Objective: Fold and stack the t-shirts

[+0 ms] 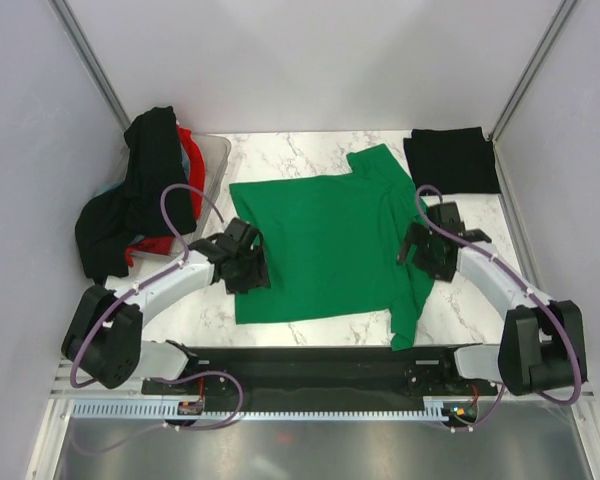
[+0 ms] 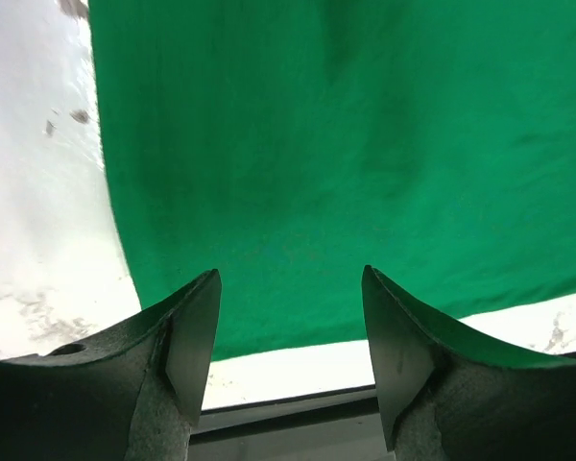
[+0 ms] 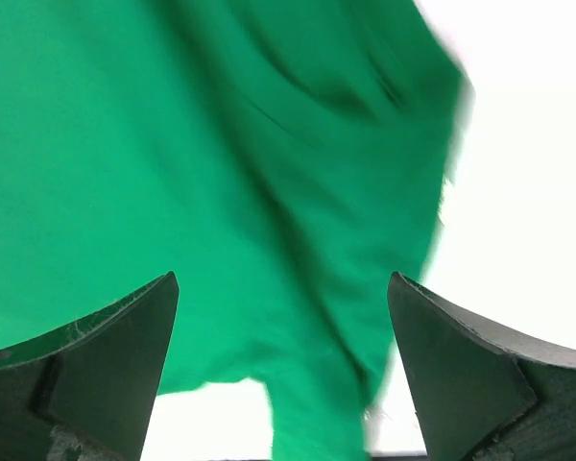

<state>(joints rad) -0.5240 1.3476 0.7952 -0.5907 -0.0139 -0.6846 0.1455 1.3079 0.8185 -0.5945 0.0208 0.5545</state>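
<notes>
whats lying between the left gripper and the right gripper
The bright green fabric t-shirt, spread flat on the marble table, fills the stretch between left gripper and right gripper, as the top view shows.

No readable text, label, brand or number shows in any view.

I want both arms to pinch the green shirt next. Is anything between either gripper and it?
Nothing visible. The left gripper and right gripper both stand open over the green t-shirt, with only its fabric and bare table between their jaws. The folded black shirt lies apart, far right.
</notes>
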